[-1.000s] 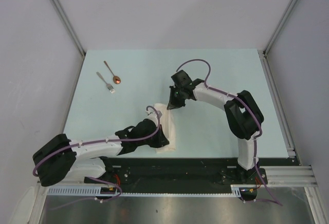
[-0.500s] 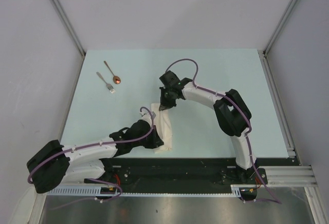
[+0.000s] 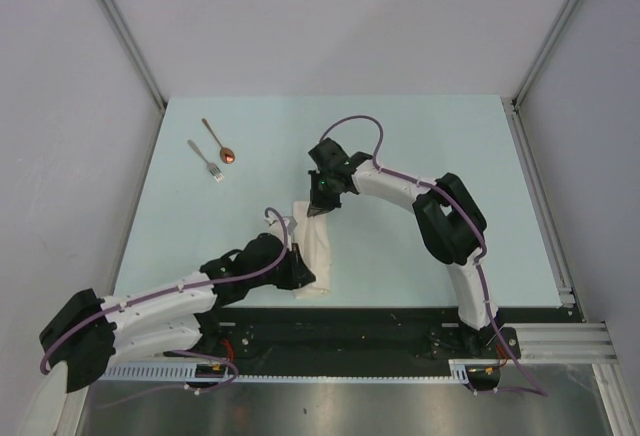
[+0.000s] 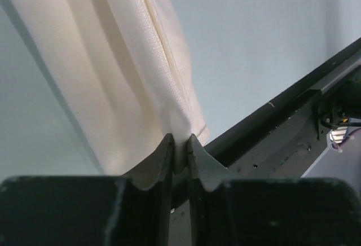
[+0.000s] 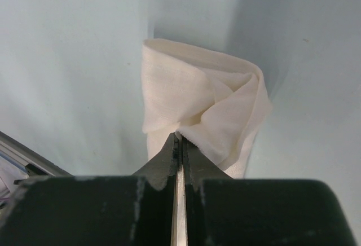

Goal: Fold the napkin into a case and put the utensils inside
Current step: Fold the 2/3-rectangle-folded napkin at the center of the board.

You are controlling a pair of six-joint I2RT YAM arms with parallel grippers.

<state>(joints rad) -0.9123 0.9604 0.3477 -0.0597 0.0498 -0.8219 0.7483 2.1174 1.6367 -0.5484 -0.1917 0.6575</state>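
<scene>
- The napkin [image 3: 312, 246] lay on the table [image 3: 420, 146] as a narrow, long folded strip, near the front edge and roughly midway between the two arms.
- The left gripper [image 3: 303, 278] was at the strip's near end. In the left wrist view its jaws [image 4: 179, 144] stood almost together, pinching a ridge of the cream cloth [image 4: 130, 60] between the tips.
- Just beyond that near end ran the black rail [image 4: 282, 122] at the table's front edge.
- The right gripper [image 3: 318, 208] was at the strip's far end. In the right wrist view its jaws [image 5: 178, 140] were pressed together on the edge of the napkin [image 5: 208, 99], which bunched up in loose, open folds there. It seemed to be held off the pale table [image 5: 67, 43], though that view did not make this certain.
- The fork [image 3: 207, 161] and the spoon [image 3: 220, 142] lay side by side at the far left of the table, well apart from the napkin and both grippers. The spoon's copper bowl pointed toward the near side.
</scene>
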